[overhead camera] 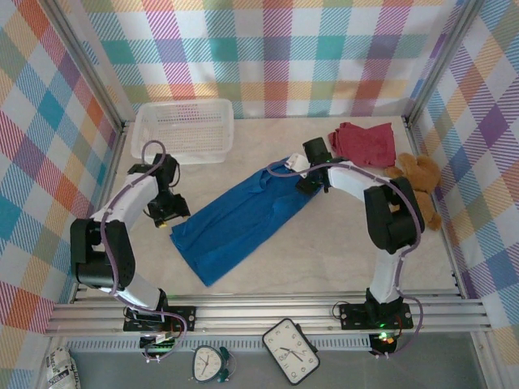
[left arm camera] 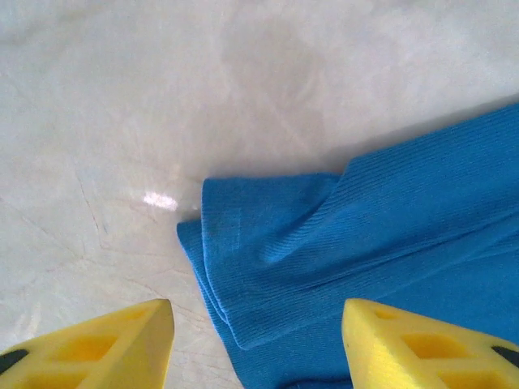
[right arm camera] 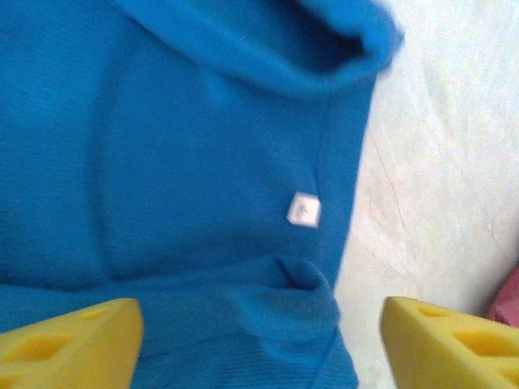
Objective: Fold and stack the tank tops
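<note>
At the back left of the table [overhead camera: 340,251] stands the white mesh basket [overhead camera: 185,130], well away from the work. In front of it, the left gripper [overhead camera: 170,215] hangs over the near-left corner of the blue tank top [overhead camera: 239,223]. In the left wrist view its yellow fingers [left arm camera: 113,340] are spread wide, one over bare table and the other over cloth. The hem corner [left arm camera: 243,267] lies flat between them, not pinched. That corner shows two layers, so the garment has probably been doubled over lengthwise already.

The blue tank top runs as a long band diagonally across the middle of the table, from near left to far right. This puts one end under each arm, which suits a two-handed fold.

At its far end the right gripper [overhead camera: 306,185] hovers over the strap side. The right wrist view shows its fingers [right arm camera: 73,340] even wider apart and gripping nothing, with a small white label [right arm camera: 303,210] on the cloth below.

Further right, a dark red heap [overhead camera: 365,142] waits near the back corner. How many tops it holds cannot be told. The brown teddy bear [overhead camera: 418,182] sits just beside it at the right edge.
</note>
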Robot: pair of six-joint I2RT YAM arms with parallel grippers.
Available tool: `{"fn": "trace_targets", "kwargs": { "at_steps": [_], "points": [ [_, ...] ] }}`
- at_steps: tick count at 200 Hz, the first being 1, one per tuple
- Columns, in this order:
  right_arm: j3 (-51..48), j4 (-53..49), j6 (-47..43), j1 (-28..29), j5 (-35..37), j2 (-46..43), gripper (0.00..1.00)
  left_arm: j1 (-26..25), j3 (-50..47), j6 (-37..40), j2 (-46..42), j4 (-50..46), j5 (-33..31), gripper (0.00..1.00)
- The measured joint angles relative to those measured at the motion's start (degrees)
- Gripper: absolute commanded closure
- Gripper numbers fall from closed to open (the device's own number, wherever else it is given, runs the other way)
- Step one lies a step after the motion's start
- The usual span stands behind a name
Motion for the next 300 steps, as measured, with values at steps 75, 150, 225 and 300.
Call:
{"fn": "trace_targets", "kwargs": {
  "at_steps": [75, 150, 225, 300],
  "points": [
    [-12.5, 4.7, 24.9, 21.7, -19.0, -17.3, 0.18, 5.8, -3.3, 3.2, 5.7, 0.5, 6.5, 0.45],
    [-9.2, 9.9, 37.8, 44.9, -16.5, -5.3, 0.23, 5.8, -6.3, 3.6, 9.7, 2.3, 9.4, 0.48],
    [1.9, 10.2, 35.6, 51.6, -10.7, 6.3, 0.30, 5.8, -6.8, 4.2, 10.9, 3.3, 9.3, 0.57],
    [7.1, 7.1, 31.6, 52.5, -5.0, 13.0, 0.61, 5.8, -6.8, 4.7, 11.2, 3.0, 9.2, 0.86]
  ]
}}
